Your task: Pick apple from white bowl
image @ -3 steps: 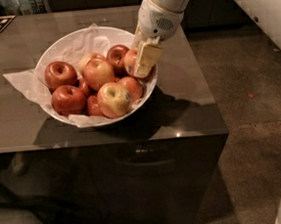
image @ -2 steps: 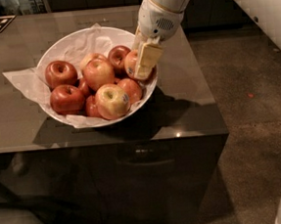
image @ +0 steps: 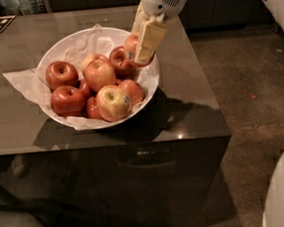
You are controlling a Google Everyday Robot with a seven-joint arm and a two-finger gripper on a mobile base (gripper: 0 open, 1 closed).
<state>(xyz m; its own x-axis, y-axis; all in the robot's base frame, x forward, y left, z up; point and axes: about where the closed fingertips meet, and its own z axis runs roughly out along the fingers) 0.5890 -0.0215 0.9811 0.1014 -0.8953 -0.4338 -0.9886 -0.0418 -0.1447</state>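
Above the white bowl (image: 149, 90) on the glossy brown table (image: 193, 106) beside speckled floor (image: 250, 71), the tool (image: 137, 55) seemingly clamps the apple (image: 130, 45).

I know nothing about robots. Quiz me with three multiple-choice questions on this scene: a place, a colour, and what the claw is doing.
1. Where is the gripper relative to the white bowl? A. Left of it. B. Over its right rim. C. Under it.
2. The front apple with a sticker is: A. Blue. B. Purple. C. Yellow-green.
3. The gripper is: A. Shut on the apple. B. Open, empty. C. Holding paper.
Answers: 1 B, it hangs at the right rim; 2 C, pale yellow-green skin; 3 A, the apple sits between its fingers.
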